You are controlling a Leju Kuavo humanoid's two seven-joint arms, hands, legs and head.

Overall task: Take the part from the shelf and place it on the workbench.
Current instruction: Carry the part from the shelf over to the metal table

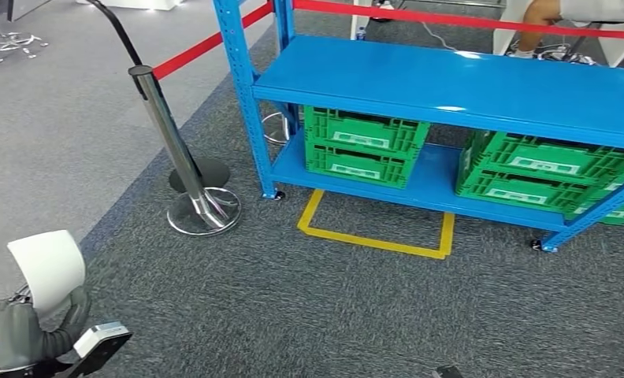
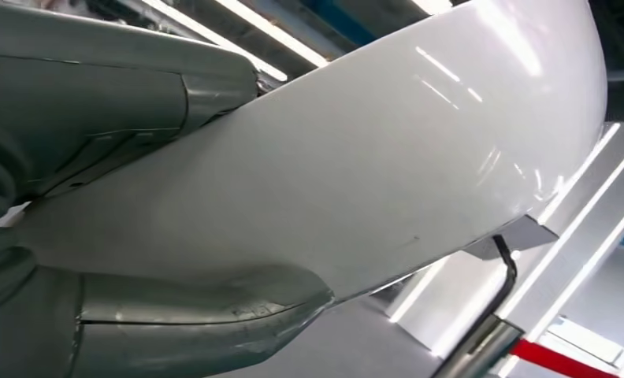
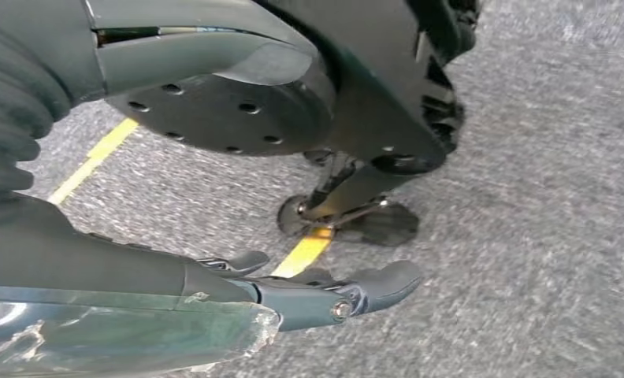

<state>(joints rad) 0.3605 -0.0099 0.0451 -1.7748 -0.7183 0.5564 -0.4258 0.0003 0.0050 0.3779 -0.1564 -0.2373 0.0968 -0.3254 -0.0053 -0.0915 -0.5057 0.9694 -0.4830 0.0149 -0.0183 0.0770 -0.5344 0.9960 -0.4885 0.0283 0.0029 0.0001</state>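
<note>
The part (image 1: 47, 268) is a smooth white curved shell at the bottom left of the head view, and my left hand (image 1: 33, 331) grips it from below. In the left wrist view the white part (image 2: 388, 150) lies between my grey thumb and fingers (image 2: 175, 323). My right hand (image 3: 293, 291) hangs low over the grey carpet, its fingers stretched out and apart with nothing in them. The blue shelf (image 1: 451, 83) stands ahead at the upper right, apart from both hands.
Green crates (image 1: 364, 146) (image 1: 537, 169) sit on the shelf's lower level. A yellow tape square (image 1: 376, 240) marks the carpet in front of it. A chrome stanchion (image 1: 179, 150) with a red belt (image 1: 206, 43) stands to the left. A person's legs (image 1: 545, 16) show behind the shelf.
</note>
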